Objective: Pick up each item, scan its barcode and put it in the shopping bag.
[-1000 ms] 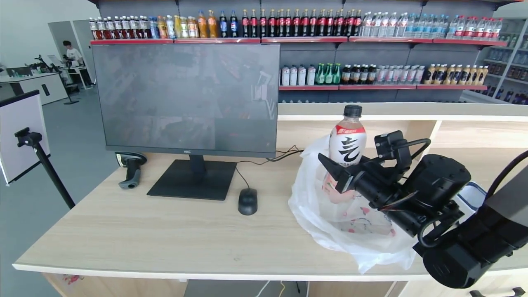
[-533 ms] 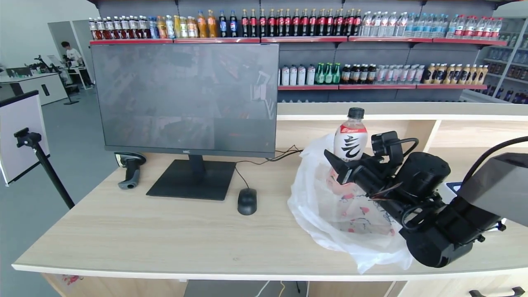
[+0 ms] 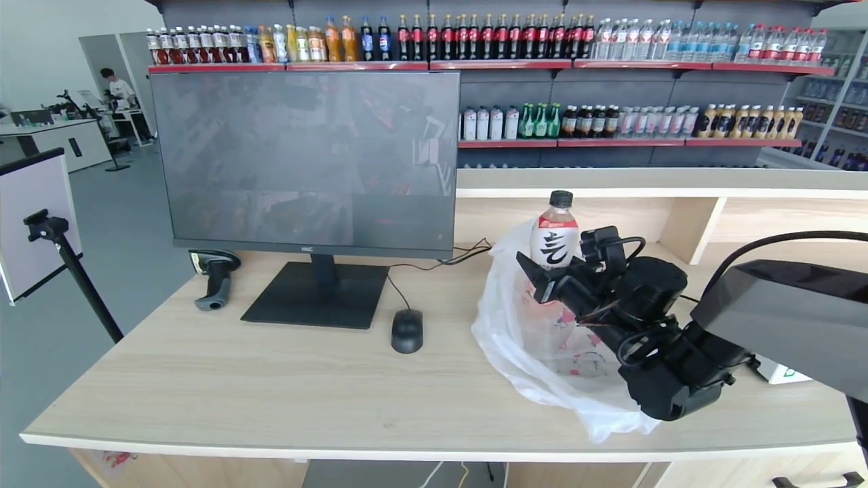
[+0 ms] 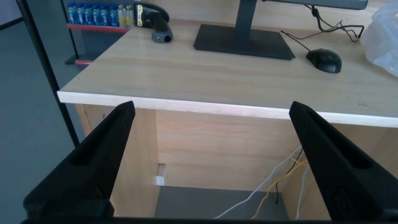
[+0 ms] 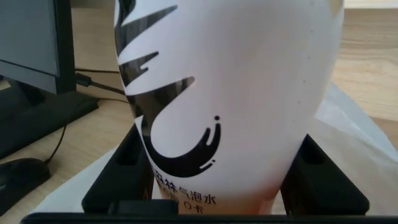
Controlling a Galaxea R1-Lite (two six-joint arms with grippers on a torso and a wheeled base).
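Observation:
A drink bottle (image 3: 556,236) with a white label, red band and black cap stands upright in the mouth of the translucent white shopping bag (image 3: 542,352) on the counter's right side. My right gripper (image 3: 553,281) is shut on the bottle's body; the label (image 5: 230,106) sits between the two black fingers (image 5: 121,171). The handheld barcode scanner (image 3: 215,274) rests at the counter's far left, beside the monitor. My left gripper (image 4: 208,162) hangs open below and in front of the counter's edge (image 4: 205,107), holding nothing.
A large dark monitor (image 3: 305,163) on a flat stand (image 3: 315,295) takes the counter's left half, with a black mouse (image 3: 407,331) and cables beside it. A white box (image 3: 780,369) lies right of the bag. A raised wooden ledge (image 3: 658,183) and drink shelves stand behind.
My right arm has carried the bottle down and away from the camera, lowering it into the bag's mouth. The bag's top has shifted slightly around it.

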